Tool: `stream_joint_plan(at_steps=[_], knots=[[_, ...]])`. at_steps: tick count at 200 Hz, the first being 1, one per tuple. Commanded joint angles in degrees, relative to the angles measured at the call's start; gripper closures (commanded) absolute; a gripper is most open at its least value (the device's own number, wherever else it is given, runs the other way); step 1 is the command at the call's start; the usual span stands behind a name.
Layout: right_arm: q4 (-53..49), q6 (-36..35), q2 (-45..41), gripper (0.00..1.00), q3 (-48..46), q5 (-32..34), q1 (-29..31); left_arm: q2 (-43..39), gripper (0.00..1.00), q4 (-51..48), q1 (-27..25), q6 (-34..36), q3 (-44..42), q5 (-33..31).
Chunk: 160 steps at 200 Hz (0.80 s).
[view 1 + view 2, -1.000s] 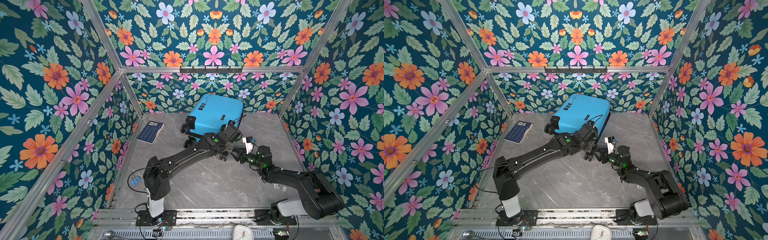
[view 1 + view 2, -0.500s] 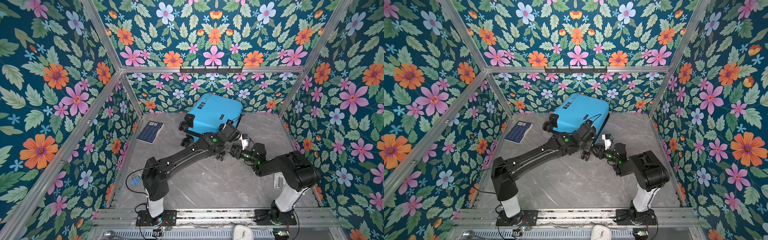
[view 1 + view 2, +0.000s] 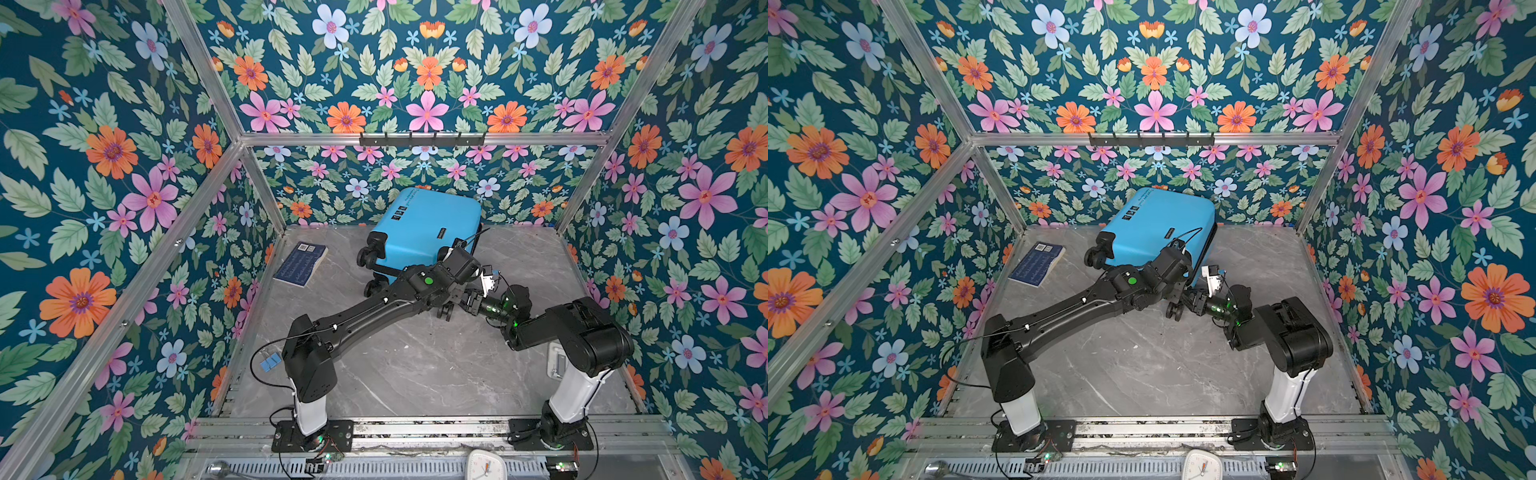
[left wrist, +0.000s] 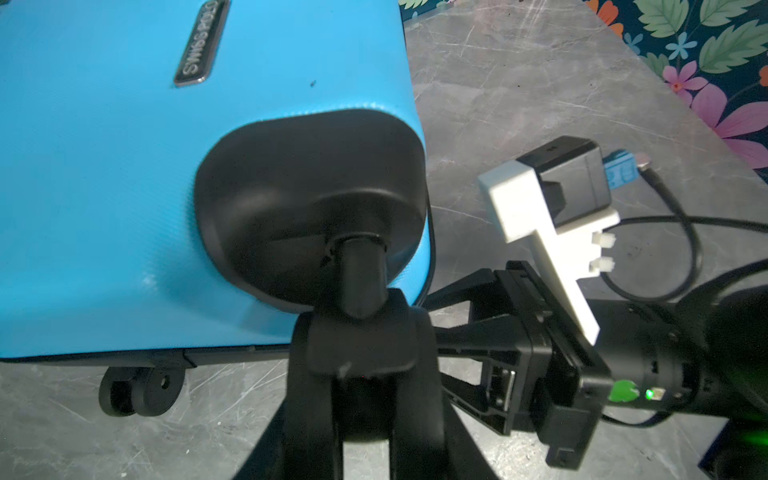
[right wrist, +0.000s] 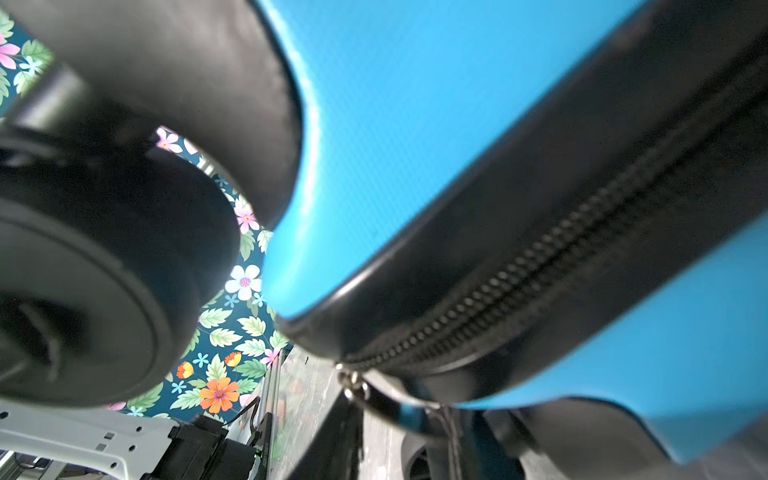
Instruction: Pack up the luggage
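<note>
Luggage: small bright-blue hard-shell suitcase point(image 3: 424, 232), zipped shut, lying at the back of the grey marble tabletop point(image 3: 415, 365).
Left gripper point(image 4: 365, 340): clamped on a black spinner wheel point(image 4: 365, 411) at the suitcase's near corner.
Right gripper point(image 3: 468, 300): low beside that corner, facing the black zipper point(image 5: 540, 257); its jaws are part open.
Dark-blue booklet point(image 3: 301, 264): flat, well left of the suitcase.

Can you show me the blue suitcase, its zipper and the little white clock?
blue suitcase point(image 3: 419, 237): in a top view, on its blue shell.
zipper point(image 5: 540, 245): right wrist view, on the black teeth.
white clock point(image 3: 484, 465): in a top view, on its face.
</note>
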Motion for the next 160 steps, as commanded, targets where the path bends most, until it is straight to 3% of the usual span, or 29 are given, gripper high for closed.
stream_joint_plan(at_steps=[1, 55, 160], knots=[[5.4, 0.4, -0.9, 0.70, 0.6, 1.4, 0.1, -1.7, 1.00, 7.8, -0.4, 0.6, 0.3, 0.3], [4.2, 0.4, -3.0, 0.79, -0.2, 1.1, 0.1, -1.9, 1.00, 7.9, -0.4, 0.4, -0.2, 0.2], [-1.6, -1.4, -5.4, 0.78, -1.4, 3.1, 0.0, -2.5, 1.00, 8.4, -0.5, 0.2, -1.4, 0.4]])
